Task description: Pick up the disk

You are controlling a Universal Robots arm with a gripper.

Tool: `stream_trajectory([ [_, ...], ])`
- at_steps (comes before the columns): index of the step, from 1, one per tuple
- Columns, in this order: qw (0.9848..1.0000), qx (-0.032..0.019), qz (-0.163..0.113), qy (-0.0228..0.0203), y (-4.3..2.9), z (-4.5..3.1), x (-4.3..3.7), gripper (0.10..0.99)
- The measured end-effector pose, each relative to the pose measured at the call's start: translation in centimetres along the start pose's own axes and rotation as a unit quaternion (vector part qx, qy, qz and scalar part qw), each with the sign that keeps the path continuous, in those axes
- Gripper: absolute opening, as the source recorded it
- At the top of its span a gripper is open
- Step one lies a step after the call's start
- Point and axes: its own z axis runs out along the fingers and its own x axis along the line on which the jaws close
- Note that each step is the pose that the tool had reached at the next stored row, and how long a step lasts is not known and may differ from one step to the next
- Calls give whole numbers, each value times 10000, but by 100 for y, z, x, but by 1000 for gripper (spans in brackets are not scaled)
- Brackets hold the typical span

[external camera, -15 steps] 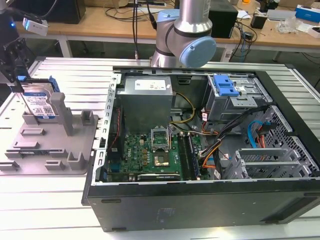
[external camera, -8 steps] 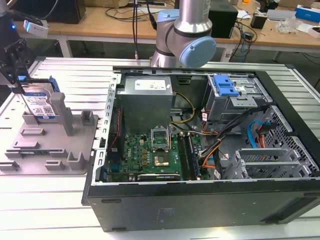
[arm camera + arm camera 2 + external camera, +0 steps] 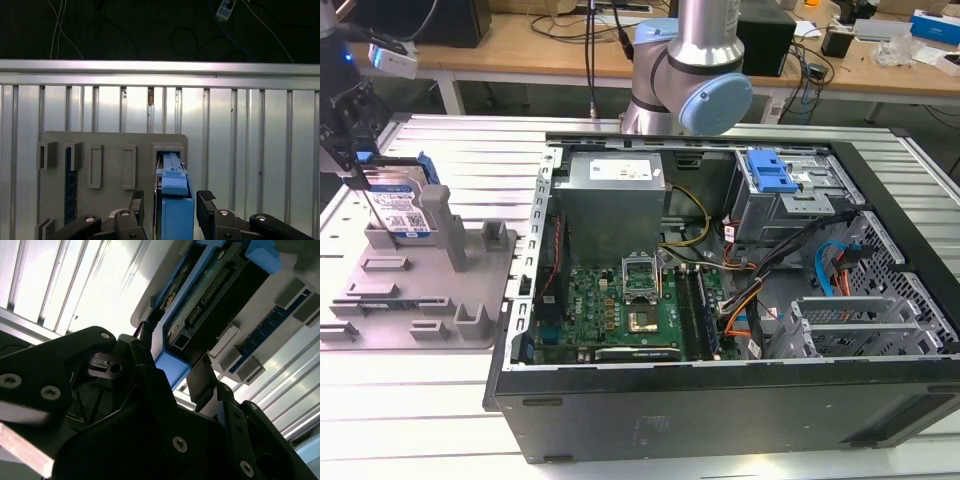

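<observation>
Gripper point(image 3: 171, 196) open, fingers straddling the disk point(image 3: 175, 215) with small gaps either side, nothing gripped; disk stands upright in grey fixture point(image 3: 112, 150) slot, so its edge is graspable

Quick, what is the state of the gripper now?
Gripper: open, one finger on each side of the upright disk, not clamped on it.
</observation>
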Motion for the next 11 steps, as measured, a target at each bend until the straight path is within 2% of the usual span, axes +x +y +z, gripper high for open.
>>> stream_trajectory([
  [2,10000,0,0,0,0,2,0,525],
  [3,10000,0,0,0,1,2,0,455],
  [11,10000,4,0,0,8,3,0,455],
])
